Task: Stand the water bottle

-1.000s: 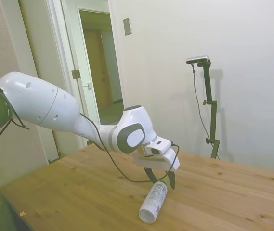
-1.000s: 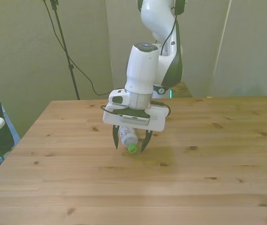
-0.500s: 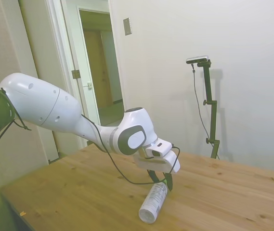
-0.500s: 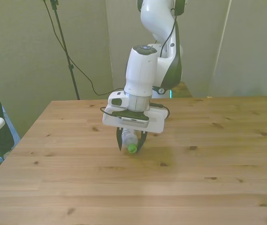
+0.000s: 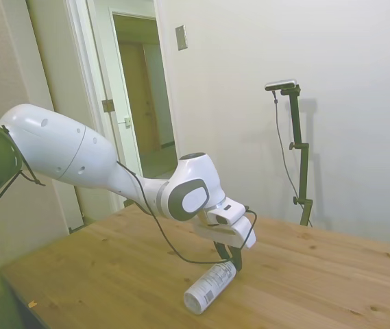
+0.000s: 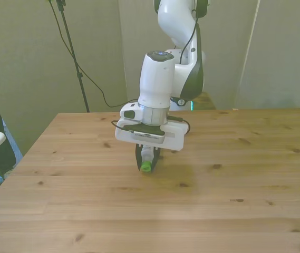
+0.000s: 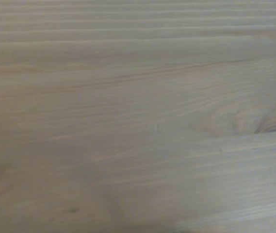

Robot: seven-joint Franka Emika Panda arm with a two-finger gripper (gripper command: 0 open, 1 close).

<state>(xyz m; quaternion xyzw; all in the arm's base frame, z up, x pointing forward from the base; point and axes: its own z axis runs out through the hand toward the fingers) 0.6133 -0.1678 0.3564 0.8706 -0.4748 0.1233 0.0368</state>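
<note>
Water bottle lies on its side on the wooden table, directly under the wrist of the arm. The gripper is clamped on the bottle near the cap end. In the front view the dark fingers sit tight against both sides of the neck, with the green cap poking out below them toward the camera.

Judgement: the grip is taken at the cap end so that the body can swing down and the base can land flat on the table once the wrist rotates. The bottle's base end points away from the gripper and looks slightly raised or skewed in the side view; whether it rests on the wood or is just clear of it I cannot tell.

Hard to make out:
- The side view hides the cap behind the fingers.
- The front view hides most of the bottle's body behind the gripper's white housing.
- The wrist view shows only blurred table grain and a knot; no bottle in it.
- Label print is a dark smudge, unreadable.
</note>
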